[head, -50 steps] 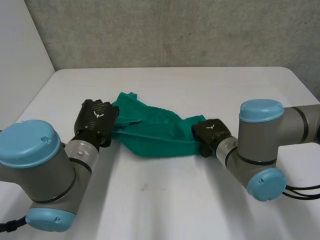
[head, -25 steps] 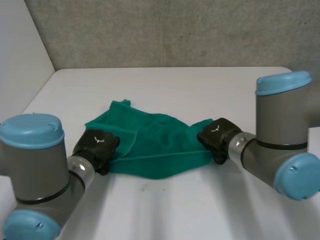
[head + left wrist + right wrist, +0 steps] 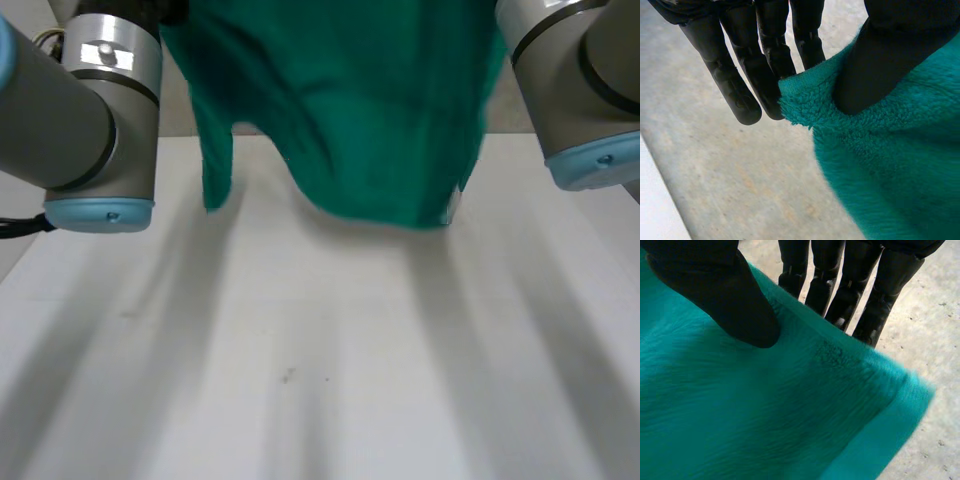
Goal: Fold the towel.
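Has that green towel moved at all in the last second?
Yes, upward: the towel lay bunched on the white table and now hangs lifted above it.

- I see the white table [image 3: 450,400] — flat, pale, with a few small dark specks [image 3: 287,376] near its middle.
- The green towel [image 3: 380,120] hangs over its far part.

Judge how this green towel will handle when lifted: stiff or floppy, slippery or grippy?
Probably floppy: the towel hangs in sagging folds. Likely grippy, not slippery: its fluffy pile sits pinched by the left robot hand and the right robot hand.
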Controlling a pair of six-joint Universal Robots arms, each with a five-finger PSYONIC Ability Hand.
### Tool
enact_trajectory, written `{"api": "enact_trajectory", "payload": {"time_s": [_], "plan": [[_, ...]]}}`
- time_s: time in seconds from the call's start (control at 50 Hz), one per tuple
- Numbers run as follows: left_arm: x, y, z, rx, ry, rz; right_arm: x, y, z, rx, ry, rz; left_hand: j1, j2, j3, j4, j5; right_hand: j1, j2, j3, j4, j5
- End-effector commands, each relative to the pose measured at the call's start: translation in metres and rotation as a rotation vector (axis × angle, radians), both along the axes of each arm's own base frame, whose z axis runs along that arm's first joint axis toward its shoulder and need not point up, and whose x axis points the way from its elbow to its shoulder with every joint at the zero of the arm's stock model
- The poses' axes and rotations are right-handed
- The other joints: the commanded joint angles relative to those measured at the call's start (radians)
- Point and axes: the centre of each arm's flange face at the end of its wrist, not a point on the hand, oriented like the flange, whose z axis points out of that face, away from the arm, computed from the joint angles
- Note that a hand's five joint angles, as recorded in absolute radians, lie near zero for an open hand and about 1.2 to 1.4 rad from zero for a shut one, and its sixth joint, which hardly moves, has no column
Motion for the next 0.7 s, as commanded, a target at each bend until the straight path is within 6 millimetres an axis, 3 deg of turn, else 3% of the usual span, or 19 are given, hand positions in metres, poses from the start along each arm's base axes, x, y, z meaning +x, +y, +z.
{"api": "enact_trajectory", "payload": {"time_s": [0.02,0.06,0.08,0.12,0.18,0.2,0.24,0.32,0.36,0.42,0.52,0.6,0.62,0.7], "plan": [[0.014,0.030,-0.082,0.281,-0.094,0.008,-0.002,0.018,-0.092,0.271,0.208,0.027,0.301,0.199,0.205,0.202,0.279,0.418,0.223,0.216,0.205,0.229],[0.016,0.035,-0.092,0.319,-0.112,0.008,-0.004,0.023,-0.115,0.350,0.268,0.027,0.301,0.199,0.205,0.202,0.279,0.418,0.223,0.216,0.205,0.229],[0.020,0.048,-0.112,0.393,-0.145,-0.001,-0.009,0.029,-0.136,0.429,0.328,0.024,0.301,0.199,0.205,0.202,0.279,0.418,0.223,0.216,0.205,0.229],[0.023,0.063,-0.133,0.468,-0.178,-0.013,-0.013,0.035,-0.155,0.504,0.382,0.024,0.301,0.199,0.205,0.202,0.279,0.418,0.223,0.216,0.205,0.229],[0.026,0.100,-0.180,0.638,-0.262,-0.061,-0.023,0.047,-0.190,0.652,0.480,0.023,0.301,0.199,0.205,0.202,0.279,0.418,0.223,0.216,0.205,0.229],[0.026,0.100,-0.180,0.639,-0.262,-0.061,-0.025,0.049,-0.199,0.687,0.498,0.022,0.301,0.199,0.205,0.202,0.279,0.418,0.223,0.216,0.205,0.229],[0.028,0.119,-0.201,0.731,-0.305,-0.084,-0.029,0.053,-0.225,0.769,0.540,0.028,0.301,0.199,0.205,0.202,0.279,0.418,0.223,0.216,0.205,0.229],[0.037,0.144,-0.231,0.920,-0.340,-0.092,-0.030,0.056,-0.243,0.806,0.560,0.029,0.301,0.199,0.205,0.202,0.279,0.418,0.223,0.216,0.205,0.229],[0.038,0.148,-0.234,0.950,-0.340,-0.093,-0.031,0.055,-0.245,0.805,0.559,0.028,0.301,0.199,0.205,0.202,0.279,0.418,0.223,0.216,0.205,0.229],[0.038,0.166,-0.236,1.060,-0.343,-0.118,-0.033,0.054,-0.247,0.804,0.554,0.021,0.085,-0.017,-0.011,-0.014,0.062,0.418,0.223,0.216,0.205,0.229],[0.031,0.170,-0.219,1.046,-0.336,-0.148,-0.034,0.053,-0.250,0.796,0.548,0.017,-0.637,-0.739,-0.733,-0.736,-0.659,0.418,0.223,0.216,0.205,0.229],[0.025,0.159,-0.199,0.973,-0.308,-0.156,-0.033,0.054,-0.254,0.788,0.549,0.021,-0.732,-0.834,-0.828,-0.831,-0.754,0.418,0.223,0.216,0.205,0.229],[0.023,0.143,-0.186,0.917,-0.308,-0.139,-0.033,0.054,-0.254,0.788,0.549,0.021,-0.740,-0.843,-0.837,-0.840,-0.763,0.418,0.223,0.216,0.205,0.229],[0.027,0.106,-0.172,0.839,-0.349,-0.095,-0.033,0.058,-0.259,0.798,0.557,0.039,-0.787,-0.890,-0.883,-0.887,-0.810,0.418,0.223,0.216,0.205,0.229]]}}
